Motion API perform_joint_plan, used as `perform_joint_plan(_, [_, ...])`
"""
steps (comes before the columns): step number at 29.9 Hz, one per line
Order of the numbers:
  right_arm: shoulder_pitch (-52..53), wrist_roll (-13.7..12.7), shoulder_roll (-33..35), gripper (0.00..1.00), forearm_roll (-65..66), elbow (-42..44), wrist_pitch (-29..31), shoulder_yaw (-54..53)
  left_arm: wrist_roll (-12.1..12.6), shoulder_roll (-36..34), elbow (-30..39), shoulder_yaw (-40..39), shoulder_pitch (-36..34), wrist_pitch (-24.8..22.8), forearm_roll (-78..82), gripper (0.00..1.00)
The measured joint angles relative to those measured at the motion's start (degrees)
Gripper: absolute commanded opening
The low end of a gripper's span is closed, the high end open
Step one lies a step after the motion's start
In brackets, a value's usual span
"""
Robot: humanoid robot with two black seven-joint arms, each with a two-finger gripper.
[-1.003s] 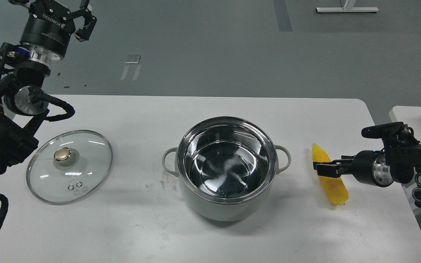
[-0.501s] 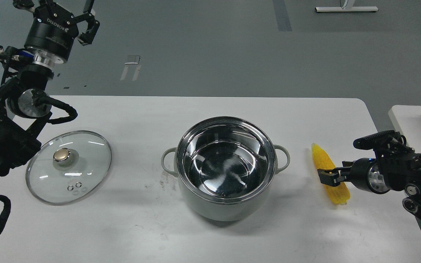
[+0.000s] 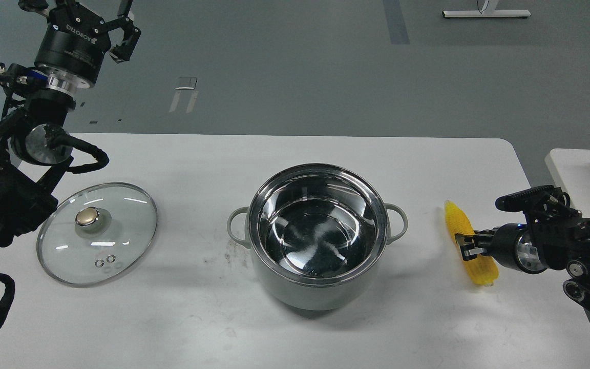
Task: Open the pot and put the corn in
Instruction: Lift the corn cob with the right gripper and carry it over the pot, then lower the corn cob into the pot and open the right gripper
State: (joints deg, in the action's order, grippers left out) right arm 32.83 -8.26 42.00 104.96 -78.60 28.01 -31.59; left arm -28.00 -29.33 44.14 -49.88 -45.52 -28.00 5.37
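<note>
Corn [image 3: 471, 245] at 3 o'clock of open pot [image 3: 318, 233], on table [image 3: 197, 307]. Right gripper [image 3: 463, 246] fingers narrow around cob middle; shallow pinch risks slipping or rolling. Left gripper [image 3: 121, 31] raised, fingers spread, empty.

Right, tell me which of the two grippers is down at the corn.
The right gripper: its jaws sit at the corn on the table. The left gripper is raised high, far from the corn.
</note>
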Motion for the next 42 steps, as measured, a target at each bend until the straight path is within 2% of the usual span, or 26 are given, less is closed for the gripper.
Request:
perform_joint_plan(8, [1.11,0.52,3.19,0.0,-7.37,-4.35,0.0,-18.05,0.0,-0.97,1.48,-0.04,-0.18,0.0,0.0,0.98])
perform_joint_plan(13, [3.46,0.52,-1.62,0.0,-11.17,-12.53,0.0,-22.94,0.0,-1.2,2.27,-0.02,-0.18,0.4,0.0,0.98])
perform_joint_plan(17, [4.47,-0.31,-11.32,0.0,-11.35,-17.51,0.0,-22.29,0.0,-1.02,2.28,-0.02,-0.18,1.06,0.0,0.98])
perform_joint_plan(20, [5.7,-1.75,-15.98,0.0,-11.26,-18.27,0.0,-17.85,0.03,-0.87,2.28,-0.03,-0.18,1.1,0.0,0.98])
perform_joint_plan(25, [8.64,-2.53,-17.71,0.0,-10.63,-17.9,0.0,-6.95,0.3,-0.6,2.28,-0.1,-0.1,0.62,0.0,0.98])
perform_joint_plan(30, [8.44,-2.57,-17.56,0.0,-9.03,-16.89,0.0,-2.83,0.59,-0.52,2.27,-0.13,-0.1,0.27,0.0,0.98])
perform_joint_plan(31, [8.37,-2.57,-17.49,0.04,-8.91,-16.83,-0.01,-2.02,0.67,-0.52,2.27,-0.13,-0.1,0.25,0.0,0.98])
perform_joint_plan(32, [8.33,-2.57,-17.46,0.14,-8.84,-16.8,-0.01,-1.1,0.79,-0.52,2.27,-0.12,-0.1,0.24,0.0,0.98])
perform_joint_plan(33, [8.33,-2.57,-17.43,0.14,-8.78,-16.76,-0.01,-0.25,1.02,-0.53,2.27,-0.12,-0.04,0.22,0.0,0.98])
perform_joint_plan(34, [8.33,-2.57,-17.42,0.26,-8.76,-16.71,-0.01,0.32,1.23,-0.56,2.27,-0.12,0.01,0.22,0.0,0.98])
perform_joint_plan(38, [8.3,-2.57,-17.44,0.44,-8.72,-16.6,-0.01,1.18,1.67,-0.82,2.26,-0.12,0.07,0.18,0.0,0.98])
perform_joint_plan(39, [8.3,-2.57,-17.53,0.52,-8.72,-16.58,-0.01,1.19,1.69,-0.86,2.26,-0.12,0.07,0.15,0.0,0.98])
perform_joint_plan(42, [8.33,-2.57,-17.58,0.58,-8.67,-16.41,-0.01,1.21,1.71,-0.87,2.26,-0.13,0.07,0.07,0.0,0.98])
